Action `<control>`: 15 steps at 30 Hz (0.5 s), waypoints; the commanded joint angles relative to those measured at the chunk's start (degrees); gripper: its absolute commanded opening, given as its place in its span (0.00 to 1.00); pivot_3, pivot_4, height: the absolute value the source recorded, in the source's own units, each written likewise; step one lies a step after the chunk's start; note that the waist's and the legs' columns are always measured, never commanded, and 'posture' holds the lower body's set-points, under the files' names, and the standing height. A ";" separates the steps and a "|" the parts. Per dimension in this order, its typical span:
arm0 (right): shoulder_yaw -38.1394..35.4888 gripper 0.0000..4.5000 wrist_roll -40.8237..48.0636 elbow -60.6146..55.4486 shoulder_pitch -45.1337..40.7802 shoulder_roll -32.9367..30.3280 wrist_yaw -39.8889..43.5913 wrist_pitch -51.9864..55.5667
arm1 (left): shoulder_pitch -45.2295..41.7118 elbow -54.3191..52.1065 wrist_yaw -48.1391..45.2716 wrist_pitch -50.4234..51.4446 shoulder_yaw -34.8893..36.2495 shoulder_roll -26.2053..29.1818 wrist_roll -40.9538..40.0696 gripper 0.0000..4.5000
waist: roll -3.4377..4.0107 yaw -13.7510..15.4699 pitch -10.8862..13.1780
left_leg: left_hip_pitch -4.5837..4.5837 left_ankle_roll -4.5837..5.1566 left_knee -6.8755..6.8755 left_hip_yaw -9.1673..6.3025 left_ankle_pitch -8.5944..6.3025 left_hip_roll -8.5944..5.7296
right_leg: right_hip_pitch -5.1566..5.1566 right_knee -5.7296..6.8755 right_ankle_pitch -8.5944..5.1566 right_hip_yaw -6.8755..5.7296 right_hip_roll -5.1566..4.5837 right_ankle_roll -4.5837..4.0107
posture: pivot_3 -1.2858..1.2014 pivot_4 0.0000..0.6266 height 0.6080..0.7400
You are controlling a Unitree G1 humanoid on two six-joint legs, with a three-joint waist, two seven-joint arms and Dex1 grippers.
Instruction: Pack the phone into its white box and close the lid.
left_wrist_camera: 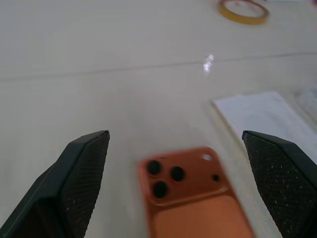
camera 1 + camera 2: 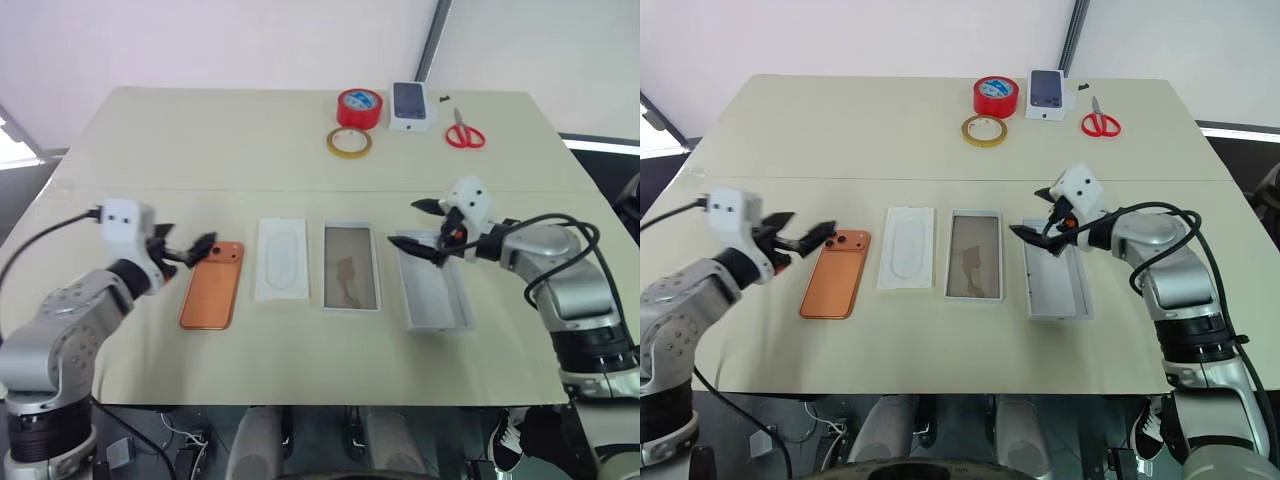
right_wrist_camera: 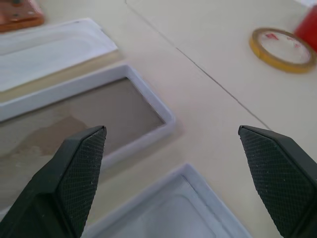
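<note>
The orange phone (image 2: pixel 212 285) lies camera side up at the table's front left. Right of it, in a row, come a flat white insert card (image 2: pixel 281 258), the white box (image 2: pixel 351 303) with its brownish inner face up, and the lid (image 2: pixel 432 290) lying hollow side up. My left gripper (image 2: pixel 190 245) is open, hovering just left of the phone's camera end (image 1: pixel 171 176). My right gripper (image 2: pixel 415 224) is open above the lid's far end, with nothing between its fingers (image 3: pixel 74 173). The box's rim (image 3: pixel 148 94) and the lid's corner (image 3: pixel 173 218) lie below it.
At the table's far edge stand a red tape roll (image 2: pixel 359 107), a yellow tape ring (image 2: pixel 348 142), a small white box picturing a dark phone (image 2: pixel 410 105) and red scissors (image 2: pixel 464 133). The table's front edge runs just below the row.
</note>
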 commanded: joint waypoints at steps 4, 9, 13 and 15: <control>1.56 0.99 1.58 -9.93 3.88 -0.43 0.71 2.55 | -6.62 -2.78 8.85 20.03 -0.22 -8.78 -8.09 1.00 | -0.07 0.00 0.02 | 0.00 0.01 0.12 -0.05 0.01 0.00 | 0.03 0.09 0.00 0.00 0.07 0.05 | 0.52 0.24 1.00; 2.61 0.99 3.10 -13.83 4.84 -0.53 1.89 4.63 | -10.19 -0.53 12.96 27.87 1.72 -15.36 -8.14 1.00 | -0.08 -0.10 0.02 | 0.05 0.01 0.10 -0.07 0.01 0.00 | 0.02 0.15 -0.03 0.00 0.15 0.10 | 0.52 0.24 1.00; 3.98 0.99 2.85 -14.74 4.81 -0.80 2.76 4.55 | -12.22 2.63 15.45 30.85 2.22 -19.08 -5.39 1.00 | -0.09 -0.03 0.01 | 0.06 0.01 0.11 -0.09 0.01 -0.03 | 0.04 0.14 -0.04 -0.01 0.16 0.10 | 0.52 0.24 1.00; 4.69 0.99 2.56 -15.18 4.84 -1.21 3.29 4.33 | -13.40 4.29 15.78 32.25 2.80 -20.97 -4.75 1.00 | -0.10 0.11 0.00 | 0.07 0.01 0.12 -0.09 0.01 -0.04 | 0.07 0.15 -0.04 -0.01 0.15 0.10 | 0.52 0.24 1.00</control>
